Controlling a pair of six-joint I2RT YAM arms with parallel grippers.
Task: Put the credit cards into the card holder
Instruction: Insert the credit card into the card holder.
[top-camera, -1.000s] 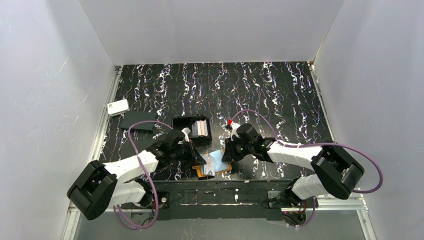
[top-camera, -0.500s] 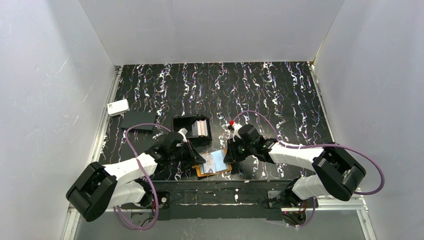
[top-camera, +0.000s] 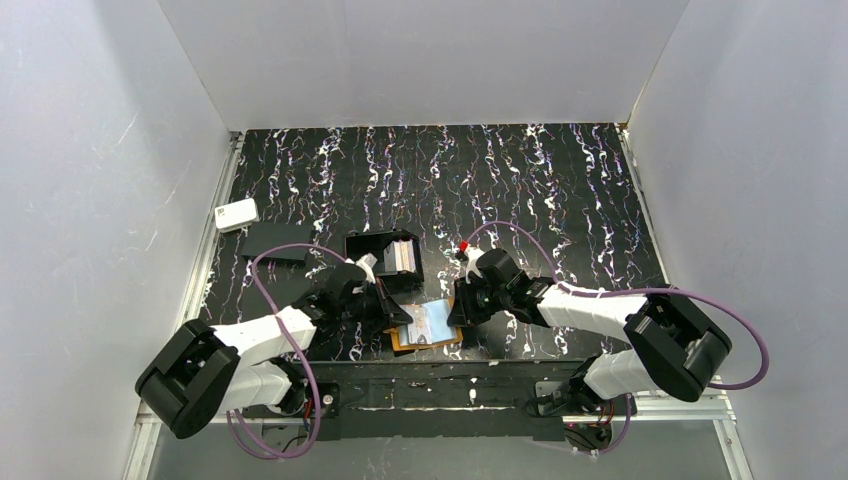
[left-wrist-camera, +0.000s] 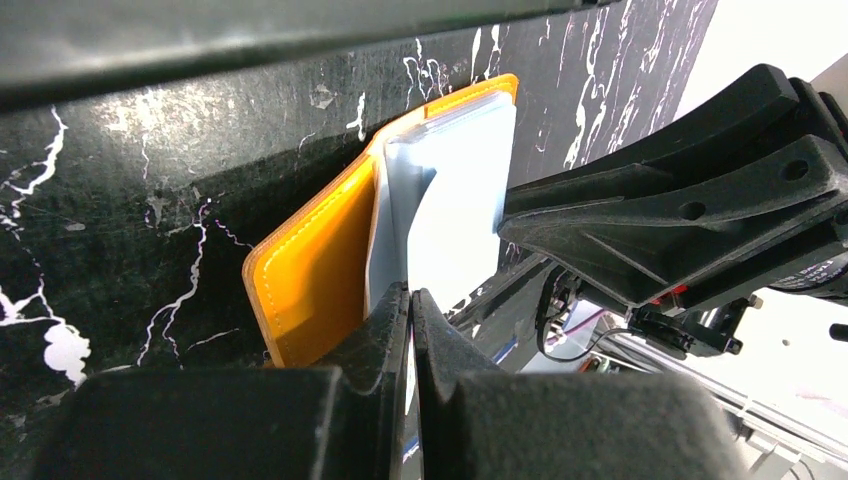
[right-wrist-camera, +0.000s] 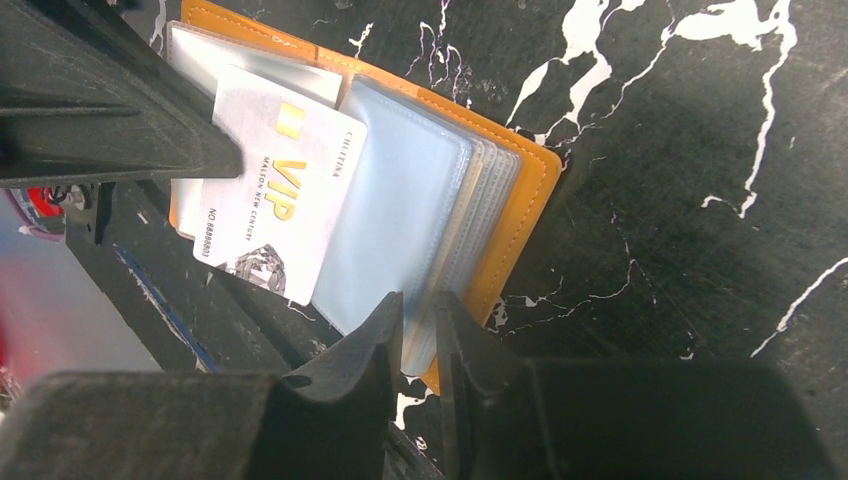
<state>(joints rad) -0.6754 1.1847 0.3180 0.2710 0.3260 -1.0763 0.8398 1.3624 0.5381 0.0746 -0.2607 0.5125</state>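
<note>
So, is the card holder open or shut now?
Open: the card holder lies spread flat, clear sleeves fanned, VIP card lying across it.

Black table top with white marbled veining is recorded. Directly on it are found: a white rounded box at the far left edge; a flat black rectangle just beside it, nearer; a black open tray toward the middle; the card holder, laid open, near the near edge.
</note>
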